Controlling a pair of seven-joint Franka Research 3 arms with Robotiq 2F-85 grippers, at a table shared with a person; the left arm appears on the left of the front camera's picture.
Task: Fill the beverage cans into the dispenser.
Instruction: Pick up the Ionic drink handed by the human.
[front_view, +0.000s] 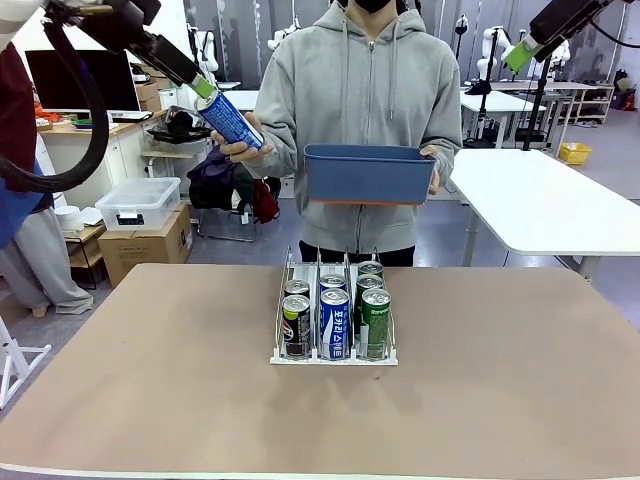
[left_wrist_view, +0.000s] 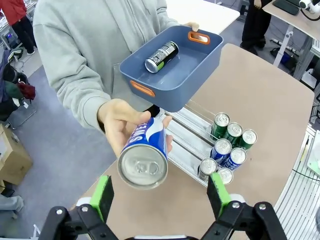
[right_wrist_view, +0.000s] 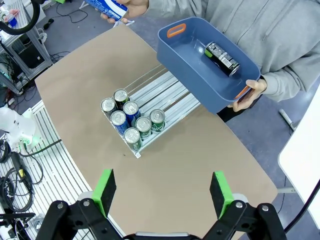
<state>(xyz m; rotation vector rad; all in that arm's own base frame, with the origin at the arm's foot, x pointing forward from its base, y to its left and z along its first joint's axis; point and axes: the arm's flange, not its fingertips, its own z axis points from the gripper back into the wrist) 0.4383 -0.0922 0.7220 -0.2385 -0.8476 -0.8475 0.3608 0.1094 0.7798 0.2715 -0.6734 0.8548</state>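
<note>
A person's hand holds a blue beverage can with white lettering, silver top towards my left gripper. That gripper is open, and the can sits just ahead of its green fingertips. In the front view the same can is up at the left, at the tip of the left gripper. The dispenser stands mid-table with several black, blue and green cans in its three lanes. My right gripper hangs open high above the table, empty.
The person's other hand holds a blue plastic bin above the far table edge, with one black can lying inside. Bare brown tabletop surrounds the dispenser. A white table stands behind at the right.
</note>
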